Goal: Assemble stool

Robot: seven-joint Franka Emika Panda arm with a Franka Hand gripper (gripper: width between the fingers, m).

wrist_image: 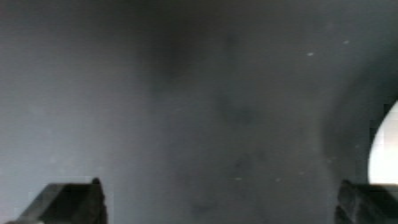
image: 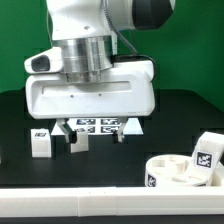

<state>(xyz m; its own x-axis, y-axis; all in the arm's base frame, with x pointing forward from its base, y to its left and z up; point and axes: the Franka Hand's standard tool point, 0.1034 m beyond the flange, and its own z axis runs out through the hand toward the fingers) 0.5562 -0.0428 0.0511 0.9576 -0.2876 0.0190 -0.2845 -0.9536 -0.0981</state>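
In the exterior view my gripper (image: pixel 96 138) hangs low over the black table, its jaws wide apart and nothing between them. A small white leg (image: pixel 40 143) stands on the table just to the exterior view's left of the fingers. The round white seat (image: pixel 168 170) lies at the front right, and another tagged leg (image: pixel 207 152) leans at its right side. In the wrist view the gripper (wrist_image: pixel 217 206) shows only two dark fingertips (wrist_image: pixel 71 206) over bare dark table. A white edge (wrist_image: pixel 390 150) at the side of that view cannot be identified.
The marker board (image: pixel 100 125) lies flat on the table behind the gripper. A long white bar (image: pixel 90 205) runs along the table's front edge. A green wall stands behind the arm.
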